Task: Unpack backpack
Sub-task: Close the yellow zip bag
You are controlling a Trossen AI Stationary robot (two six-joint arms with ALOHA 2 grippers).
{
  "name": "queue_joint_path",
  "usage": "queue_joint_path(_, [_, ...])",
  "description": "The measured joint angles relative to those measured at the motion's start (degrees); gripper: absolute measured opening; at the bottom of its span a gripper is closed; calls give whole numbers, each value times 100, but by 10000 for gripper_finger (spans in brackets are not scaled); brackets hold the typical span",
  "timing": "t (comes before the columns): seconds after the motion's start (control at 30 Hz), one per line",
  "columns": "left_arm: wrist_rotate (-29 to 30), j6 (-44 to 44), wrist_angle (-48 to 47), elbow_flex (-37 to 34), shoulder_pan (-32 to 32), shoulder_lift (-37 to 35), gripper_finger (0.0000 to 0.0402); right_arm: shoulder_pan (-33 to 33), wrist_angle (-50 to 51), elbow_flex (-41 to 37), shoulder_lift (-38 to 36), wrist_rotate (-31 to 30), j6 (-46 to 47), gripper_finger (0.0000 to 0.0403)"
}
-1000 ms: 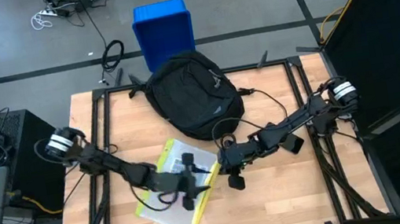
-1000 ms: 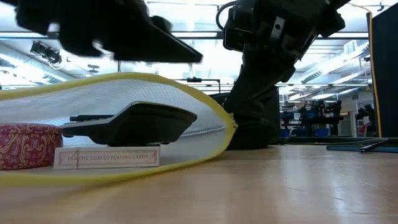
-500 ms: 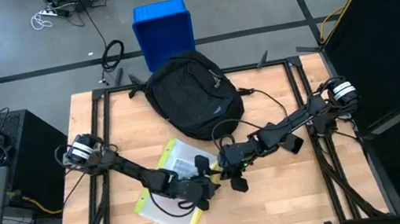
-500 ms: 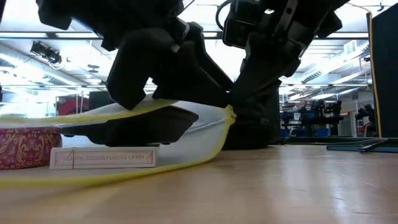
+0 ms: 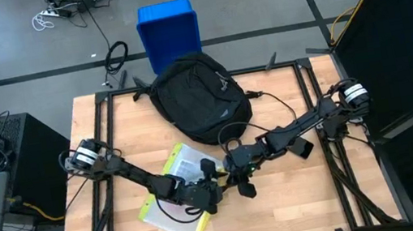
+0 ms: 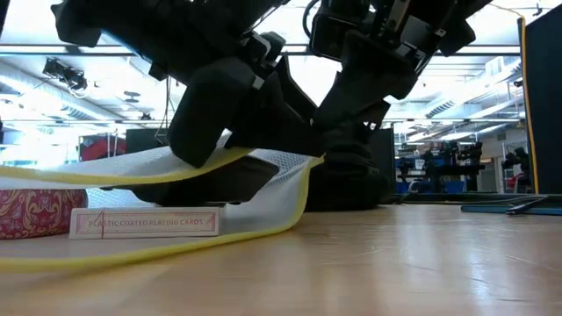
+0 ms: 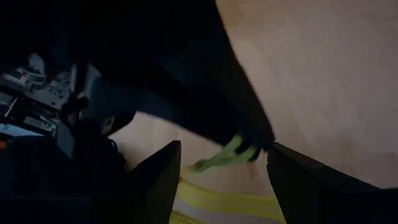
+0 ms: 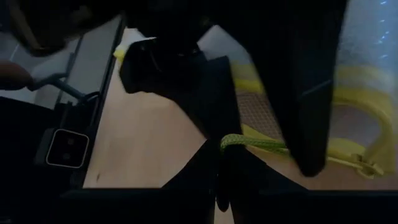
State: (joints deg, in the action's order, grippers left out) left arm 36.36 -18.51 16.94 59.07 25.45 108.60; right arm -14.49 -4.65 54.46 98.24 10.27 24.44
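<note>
The black backpack (image 5: 198,100) lies at the table's far middle, touched by neither gripper. Nearer lies a white mesh pouch (image 5: 173,206) with yellow trim (image 6: 263,224). Through its mesh show a playing-card box (image 6: 145,222), a red patterned tin (image 6: 31,211) and a dark flat object (image 6: 211,180). My left gripper (image 5: 212,193) is open and low over the pouch's right end, the yellow trim (image 7: 217,202) between its fingers. My right gripper (image 8: 224,152) is shut on a yellow-green cord at that same end. My left gripper bears down from above on the pouch's upper mesh wall by the yellow rim (image 6: 206,164), which sags under it. Its open fingers (image 7: 155,180) stand on either side of the trim. I cannot tell whether a finger is inside the pouch. My right gripper pinches the yellow-green pull cord (image 8: 252,144) at the pouch's right end between its fingertips. The fingers slant down from the table's right side. The cord runs from the fingers back to the yellow trim (image 8: 354,163), and the pouch stays on the table.
A blue plastic bin (image 5: 169,29) stands on the floor beyond the table's far edge, behind the backpack. Cables lie on the table to the backpack's right (image 5: 265,94). Bare wood (image 5: 286,210) lies near and right of the pouch.
My left gripper has moved toward the right gripper and down onto the pouch, rolling as it went, and has stayed open. The pouch's domed upper wall and yellow rim have sunk under it. My right gripper has kept its place, shut on the cord.
</note>
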Motion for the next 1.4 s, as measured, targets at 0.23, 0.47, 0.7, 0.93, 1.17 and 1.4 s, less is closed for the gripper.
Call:
queue_joint_path(0.23, [24, -303, 331, -9, 4, 9, 147, 73, 29, 0, -9, 34, 44, 0])
queue_joint_path(0.47, [-86, -239, 195, -13, -4, 11, 48, 71, 31, 0, -13, 24, -6, 1])
queue_joint_path(0.7, [-105, -250, 141, -13, -6, 11, 3, 68, 29, 0, -13, 43, -102, 1])
queue_joint_path(0.93, [-76, -250, 130, -13, -9, 11, 1, 63, 21, 0, -13, 156, -276, 11])
queue_joint_path(1.17, [-65, -248, 172, 0, -9, 9, 0, 38, 101, 2, -106, 417, -666, 50])
queue_joint_path(1.4, [2, -247, 173, 15, -15, -6, 0, 38, 202, 2, -298, 427, -1031, 100])
